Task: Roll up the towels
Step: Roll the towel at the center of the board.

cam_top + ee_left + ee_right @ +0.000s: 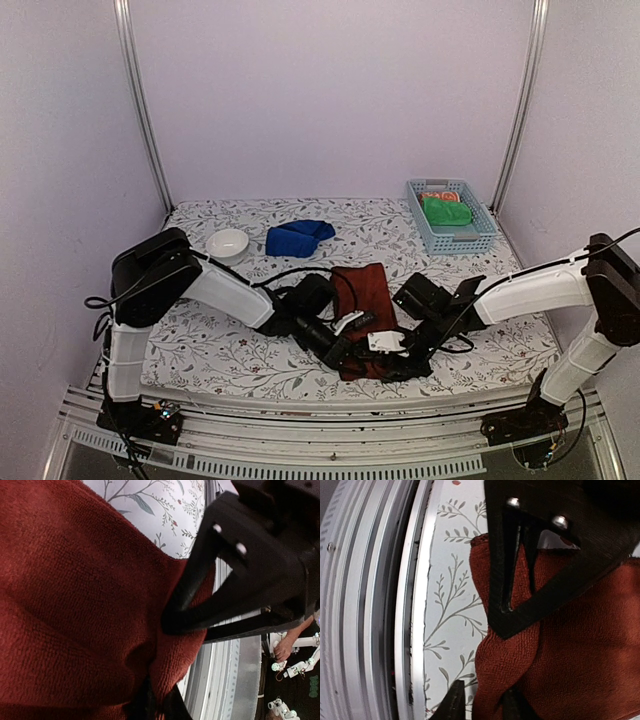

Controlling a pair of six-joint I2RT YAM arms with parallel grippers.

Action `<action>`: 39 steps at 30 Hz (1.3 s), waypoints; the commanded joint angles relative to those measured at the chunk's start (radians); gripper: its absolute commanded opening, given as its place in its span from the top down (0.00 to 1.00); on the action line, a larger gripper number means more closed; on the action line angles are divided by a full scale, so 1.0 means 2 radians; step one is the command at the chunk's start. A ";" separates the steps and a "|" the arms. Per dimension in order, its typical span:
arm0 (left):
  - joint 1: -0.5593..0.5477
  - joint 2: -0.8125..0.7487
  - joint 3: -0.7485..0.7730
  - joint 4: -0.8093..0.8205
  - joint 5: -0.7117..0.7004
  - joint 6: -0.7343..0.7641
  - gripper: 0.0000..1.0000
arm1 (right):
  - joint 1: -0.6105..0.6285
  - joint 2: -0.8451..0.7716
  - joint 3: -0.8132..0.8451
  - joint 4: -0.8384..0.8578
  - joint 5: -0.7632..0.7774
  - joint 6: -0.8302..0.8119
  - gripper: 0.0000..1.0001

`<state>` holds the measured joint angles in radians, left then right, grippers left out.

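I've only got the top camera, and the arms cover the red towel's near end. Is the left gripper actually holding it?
Observer: Yes, its wrist view shows the left gripper pinched shut on a fold of the red towel.
Operator: And the right one?
Observer: The right gripper stands open, astride the towel's near edge.
Operator: Any roll yet?
Observer: Right wrist shows that edge only bunched, not rolled.

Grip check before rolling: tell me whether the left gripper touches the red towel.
Touching. In the left wrist view the left gripper pinches a fold of the red towel between its fingers.
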<state>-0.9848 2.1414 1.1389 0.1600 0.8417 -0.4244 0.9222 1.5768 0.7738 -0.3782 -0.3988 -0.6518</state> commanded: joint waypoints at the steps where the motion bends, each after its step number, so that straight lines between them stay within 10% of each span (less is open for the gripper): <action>1: 0.012 0.010 0.007 0.002 0.004 -0.008 0.99 | -0.022 0.029 0.025 -0.022 -0.058 0.012 0.85; 11: 0.015 -0.092 -0.057 0.012 -0.120 0.045 0.64 | -0.142 0.171 0.121 -0.185 -0.229 -0.014 0.97; 20: -0.068 -0.234 -0.154 0.027 -0.334 0.235 0.64 | -0.176 0.308 0.214 -0.280 -0.272 -0.006 0.97; 39: -0.133 -0.070 -0.020 -0.059 -0.447 0.459 0.61 | -0.177 0.334 0.238 -0.291 -0.273 0.016 0.97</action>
<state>-1.2407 1.9419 1.0714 0.0666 0.0055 0.4225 0.5690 2.2078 1.2686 -1.0142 -1.0199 -0.6205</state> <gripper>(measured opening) 0.395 0.037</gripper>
